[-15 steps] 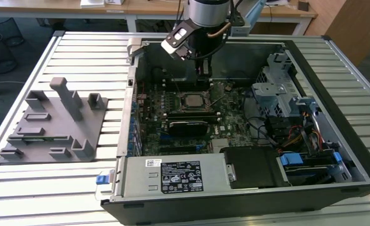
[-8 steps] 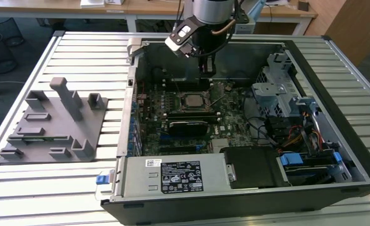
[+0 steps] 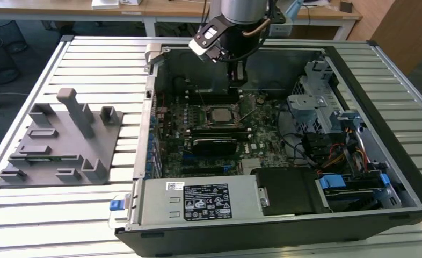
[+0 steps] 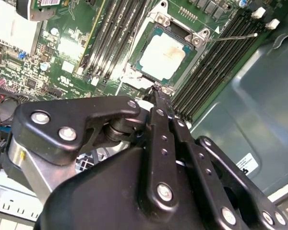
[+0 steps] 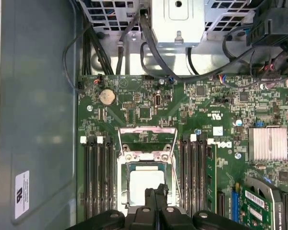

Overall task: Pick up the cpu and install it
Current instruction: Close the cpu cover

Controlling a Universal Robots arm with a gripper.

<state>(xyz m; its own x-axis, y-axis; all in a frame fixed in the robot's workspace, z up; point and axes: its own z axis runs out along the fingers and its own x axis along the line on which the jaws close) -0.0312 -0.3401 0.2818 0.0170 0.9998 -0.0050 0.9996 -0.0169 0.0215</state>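
Exterior view: off the arm, high up, angled down, well back from the cpu [image 3: 218,114]; it takes in the whole open computer case [image 3: 283,234] and the grey fixture tray [image 3: 60,145] beside it. First wrist view: looks almost straight down, close above the cpu [image 5: 145,184], past the gripper [image 5: 156,192]. Second wrist view: oblique and tilted, from behind the gripper [image 4: 156,90], nearer the cpu [image 4: 166,55]. All three views share the cpu and the memory slots [image 5: 98,177] flanking it.
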